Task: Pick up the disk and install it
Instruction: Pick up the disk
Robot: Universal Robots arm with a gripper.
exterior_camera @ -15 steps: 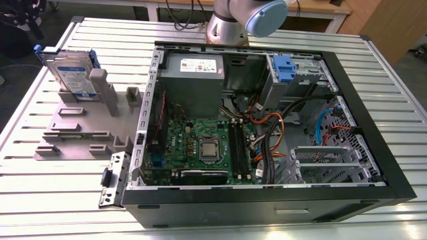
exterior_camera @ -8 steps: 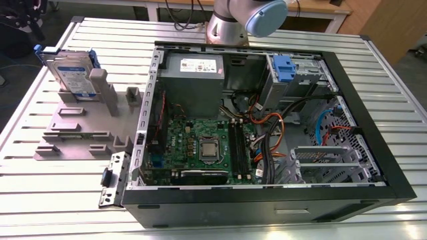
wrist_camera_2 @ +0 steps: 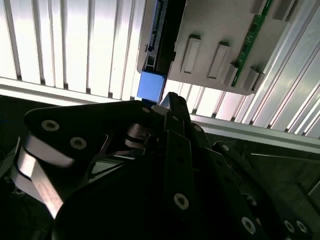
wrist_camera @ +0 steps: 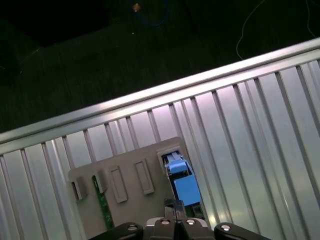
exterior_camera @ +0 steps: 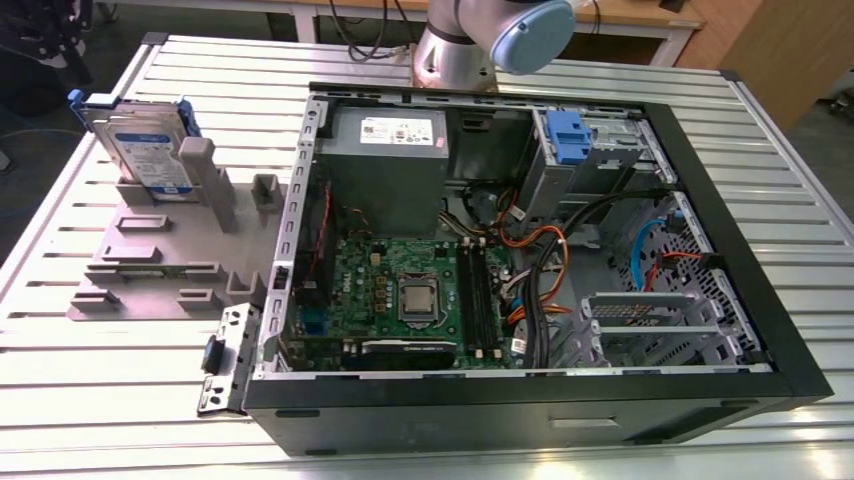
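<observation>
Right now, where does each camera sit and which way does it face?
Exterior view: off the arm, high, looking down on the slatted table, the open computer case and the disk standing in the grey fixture; the arm shows at the table's far edge.
Second wrist view: on the arm, looking past the end effector at the disk's blue end.
First wrist view: on the arm, looking down on fixture and disk; part of the end effector shows.
Shared: both wrist views show disk, fixture, end effector.
</observation>
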